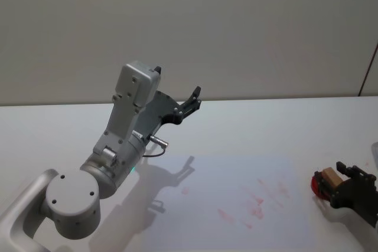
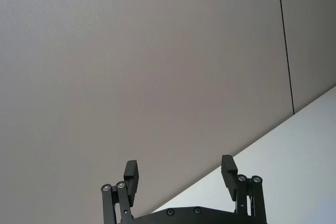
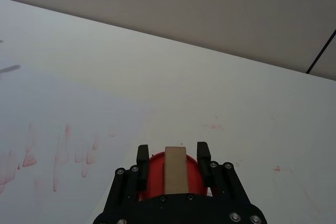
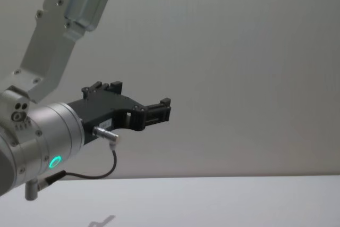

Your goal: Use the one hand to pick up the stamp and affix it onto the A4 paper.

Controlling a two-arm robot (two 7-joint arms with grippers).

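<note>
My right gripper (image 1: 338,176) is at the table's right edge, just past the right side of the A4 paper (image 1: 230,175). It is partly open around the stamp (image 1: 329,176), a light-tan wooden block with a round red part (image 1: 318,186) under it. In the right wrist view the stamp (image 3: 176,167) stands between the two black fingers (image 3: 143,157) over the red disc (image 3: 155,174); I cannot tell whether that disc rests on the table. The paper (image 3: 79,103) carries several faint red smudges. My left gripper (image 1: 190,101) is raised in the air, open and holding nothing.
The white table (image 1: 266,125) runs back to a plain grey wall. The raised left arm (image 1: 127,128) stands over the table's left half, beside the paper's left edge. The open left gripper (image 2: 178,174) points at the wall, and so it shows from the chest (image 4: 159,111).
</note>
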